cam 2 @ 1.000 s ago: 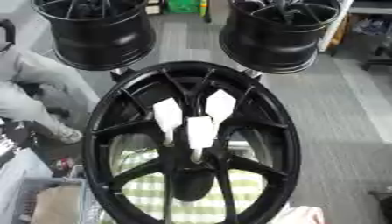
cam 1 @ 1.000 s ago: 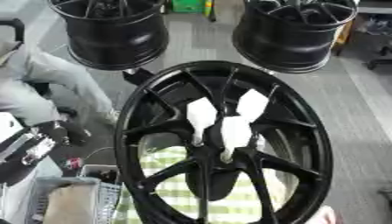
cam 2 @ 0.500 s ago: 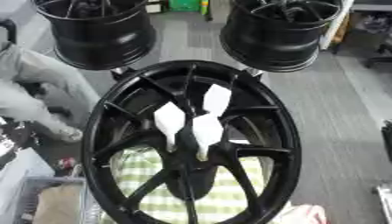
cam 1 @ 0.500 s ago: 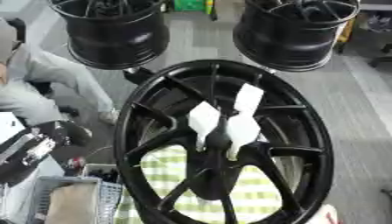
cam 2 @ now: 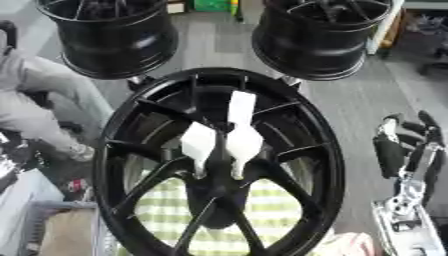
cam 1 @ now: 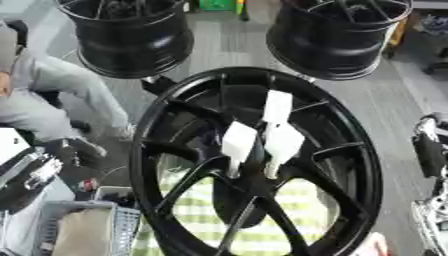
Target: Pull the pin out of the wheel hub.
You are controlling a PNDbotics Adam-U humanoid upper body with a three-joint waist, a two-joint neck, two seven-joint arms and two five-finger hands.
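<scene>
Black wheel hub [cam 1: 255, 165] lying flat, centre frame, over green-checked cloth [cam 1: 289, 200]. Three white pins [cam 2: 229, 141] seated at hub centre, none pulled yet. Right hand [cam 2: 404, 145] newly in view at right edge, well clear of hub; fingers relaxed, holding nothing. Left hand in view at left edge. Reach apparently starting; grasp not begun.

we look to be in a workshop: black wheel rims [cam 1: 131, 40] on stands, bare grey floor [cam 2: 214, 50].
</scene>
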